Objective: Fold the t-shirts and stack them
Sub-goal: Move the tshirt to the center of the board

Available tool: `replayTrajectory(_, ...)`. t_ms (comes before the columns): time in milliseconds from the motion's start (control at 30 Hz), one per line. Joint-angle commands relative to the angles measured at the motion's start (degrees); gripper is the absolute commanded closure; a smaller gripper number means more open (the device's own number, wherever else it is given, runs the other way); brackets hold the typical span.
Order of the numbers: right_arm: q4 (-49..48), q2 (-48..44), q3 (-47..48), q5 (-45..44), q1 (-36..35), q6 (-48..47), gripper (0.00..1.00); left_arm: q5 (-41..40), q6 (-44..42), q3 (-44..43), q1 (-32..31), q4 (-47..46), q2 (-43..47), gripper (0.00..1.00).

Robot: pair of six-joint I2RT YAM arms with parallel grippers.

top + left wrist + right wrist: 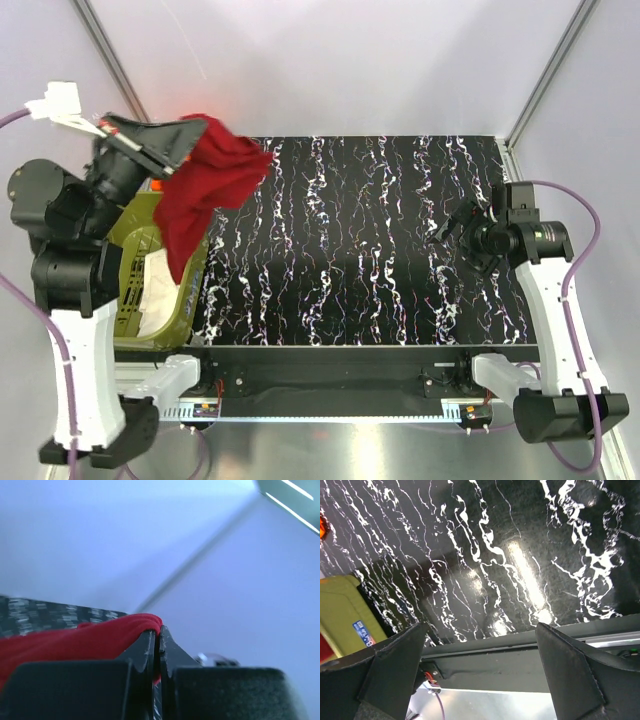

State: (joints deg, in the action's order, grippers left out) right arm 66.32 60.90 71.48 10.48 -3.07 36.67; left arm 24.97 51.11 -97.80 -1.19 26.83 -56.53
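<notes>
Left gripper (188,138) is clamped on the crimson t-shirt (205,195), which dangles at the table's far-left corner above the olive tub (188,295), long axis running toward the near edge, while the right gripper (455,225) hangs spread open near the right edge, well apart.

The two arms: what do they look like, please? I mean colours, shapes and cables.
The left arm and the right arm have white links and black joints. A purple cable loops beside each. The left gripper and right gripper are black, with wedge-shaped fingers.
</notes>
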Motion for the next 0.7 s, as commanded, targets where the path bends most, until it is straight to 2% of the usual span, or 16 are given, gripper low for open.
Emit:
replayTrajectory(0,-1.81,-1.93,-1.52,1.56,-0.53,3.41,0.0,10.8,0.57,1.19,-9.58,-5.48,-3.58,1.0)
replayTrajectory(100,-3.13,-2.89,-2.49,2.62,-0.53,3.85,0.0,8.35,-1.35,6.47,-18.29,-3.29,-4.9,1.0)
replayTrajectory(133,-3.22,-3.16,-2.58,2.35,-0.53,3.85,0.0,6.08,-5.11,6.31,-25.37,-0.84,-6.03,1.0)
replayTrajectory(200,-3.39,-3.95,-3.1,1.83,-0.53,3.94,0.0,2.28,-9.86,6.66,-35.13,4.18,-10.6,1.0)
replayTrajectory(233,-3.48,-4.39,-3.45,1.74,-0.53,4.03,0.0,0.97,-10.85,6.57,-37.72,6.37,-12.53,1.0)
replayTrajectory(267,-3.92,-4.74,-4.67,1.74,-0.53,4.03,0.0,-0.44,-11.73,7.0,-39.66,9.44,-15.77,0.9)
replayTrajectory(300,-3.84,-5.35,-5.3,1.56,-0.53,3.77,0.0,-0.88,-13.65,7.44,-42.55,10.69,-17.11,0.69)
replayTrajectory(367,-3.66,-5.8,-7.13,1.65,-0.53,2.63,0.0,-3.51,-15.68,7.01,-44.07,15.24,-18.78,0.53)
replayTrajectory(400,-3.66,-5.88,-7.84,1.91,-0.45,2.1,0.0,-5.18,-17.35,6.75,-44.25,16.66,-18.35,0.25)
replayTrajectory(467,-5.4,-6.06,-10.12,6.11,-0.53,0.08,0.0,-13.08,-18.59,7.01,-44.07,20.0,-15.47,0.1)
replayTrajectory(533,-8.39,-6.76,-12.32,12.24,-0.97,-0.01,0.0,-19.22,-19.91,8.32,-42.06,22.64,-13.79,0.05)
replayTrajectory(567,-12.93,-7.2,-14.77,14.28,-1.58,0.25,0.0,-20.3,-20.17,9.11,-40.92,25.7,-12.74,0.05)
replayTrajectory(600,-15.24,-7.73,-16.01,16.83,-2.11,0.68,0.0,-20.75,-20.09,10.16,-38.56,27.03,-12.38,0.06)
replayTrajectory(667,-20.78,-7.38,-18.39,18.78,-4.3,1.65,0.05,-19.44,-20.09,15.42,-36.26,29.15,-11.41,0.14)
